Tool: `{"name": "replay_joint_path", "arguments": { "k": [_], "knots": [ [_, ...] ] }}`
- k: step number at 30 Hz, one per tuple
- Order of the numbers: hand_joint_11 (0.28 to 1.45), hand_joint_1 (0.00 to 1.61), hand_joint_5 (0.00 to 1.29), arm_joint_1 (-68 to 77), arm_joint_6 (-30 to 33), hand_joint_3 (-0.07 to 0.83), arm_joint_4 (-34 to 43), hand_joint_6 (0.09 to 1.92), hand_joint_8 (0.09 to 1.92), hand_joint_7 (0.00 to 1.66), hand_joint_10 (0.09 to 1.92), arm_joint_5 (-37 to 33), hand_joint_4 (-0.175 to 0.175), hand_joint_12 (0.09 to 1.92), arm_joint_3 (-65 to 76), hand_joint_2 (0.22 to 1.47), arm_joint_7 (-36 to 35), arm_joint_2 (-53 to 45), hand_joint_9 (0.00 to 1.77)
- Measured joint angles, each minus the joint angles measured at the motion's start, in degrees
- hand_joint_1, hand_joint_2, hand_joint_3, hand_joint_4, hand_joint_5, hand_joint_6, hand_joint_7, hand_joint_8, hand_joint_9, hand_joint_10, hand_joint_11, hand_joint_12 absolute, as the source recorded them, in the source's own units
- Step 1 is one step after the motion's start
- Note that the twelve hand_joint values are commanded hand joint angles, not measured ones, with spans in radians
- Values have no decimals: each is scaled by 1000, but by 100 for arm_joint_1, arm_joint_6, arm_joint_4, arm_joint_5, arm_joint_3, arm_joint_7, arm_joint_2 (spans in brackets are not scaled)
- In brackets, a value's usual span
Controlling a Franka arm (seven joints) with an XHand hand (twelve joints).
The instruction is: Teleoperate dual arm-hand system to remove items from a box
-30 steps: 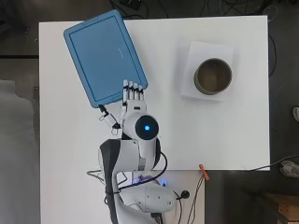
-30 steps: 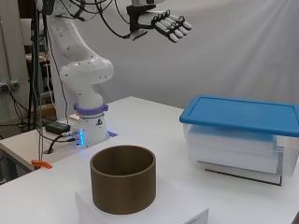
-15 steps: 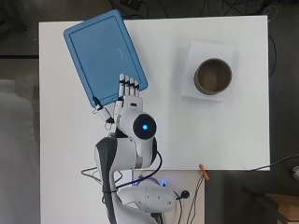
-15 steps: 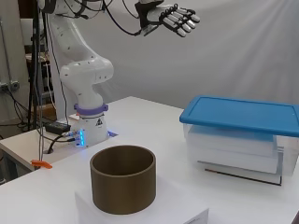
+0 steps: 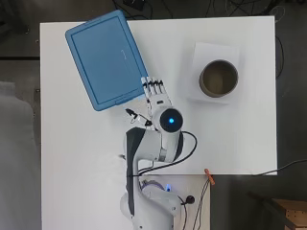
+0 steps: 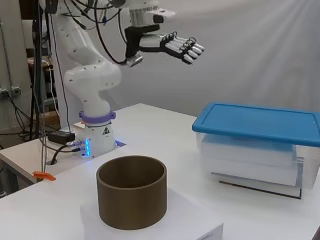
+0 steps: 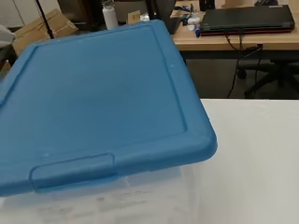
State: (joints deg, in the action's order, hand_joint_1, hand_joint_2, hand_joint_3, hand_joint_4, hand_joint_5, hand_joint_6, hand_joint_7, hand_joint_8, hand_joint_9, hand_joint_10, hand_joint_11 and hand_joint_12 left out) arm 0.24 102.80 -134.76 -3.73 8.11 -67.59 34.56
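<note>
From above, my hand [image 5: 156,93] hung with its fingers stretched out straight and close together, holding nothing. The fingertips pointed up the table and sat just at the near corner of the box's blue lid [image 5: 105,57]. The lid lay skewed on the table, its long axis running from the far side back toward my base and leaning toward me at the near end, so the box [image 5: 142,91] spread away ahead and to one side of my fingers. The brown cylinder [image 5: 218,78] on its white sheet [image 5: 211,52] stood well apart on the other side.

From the side, my hand [image 6: 175,46] was plainly high in the air, palm down, fingers extended toward the box [image 6: 260,162], which sat on the table well below and ahead. The lid [image 6: 260,122] was shut on it.

At the wrist, the lid [image 7: 98,98] filled the frame, with a latch tab [image 7: 72,170] on its near edge and the clear wall [image 7: 117,198] beneath. I judged the latch edge to be what my fingers had to come down onto.
</note>
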Motion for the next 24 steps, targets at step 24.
{"name": "replay_joint_path", "arguments": {
  "k": [24],
  "knots": [
    [384,140,70,100,3438,-11,-1962,87,87,205,87,943,-48,87,-1597,832,1261,-1006,270]
  ]
}}
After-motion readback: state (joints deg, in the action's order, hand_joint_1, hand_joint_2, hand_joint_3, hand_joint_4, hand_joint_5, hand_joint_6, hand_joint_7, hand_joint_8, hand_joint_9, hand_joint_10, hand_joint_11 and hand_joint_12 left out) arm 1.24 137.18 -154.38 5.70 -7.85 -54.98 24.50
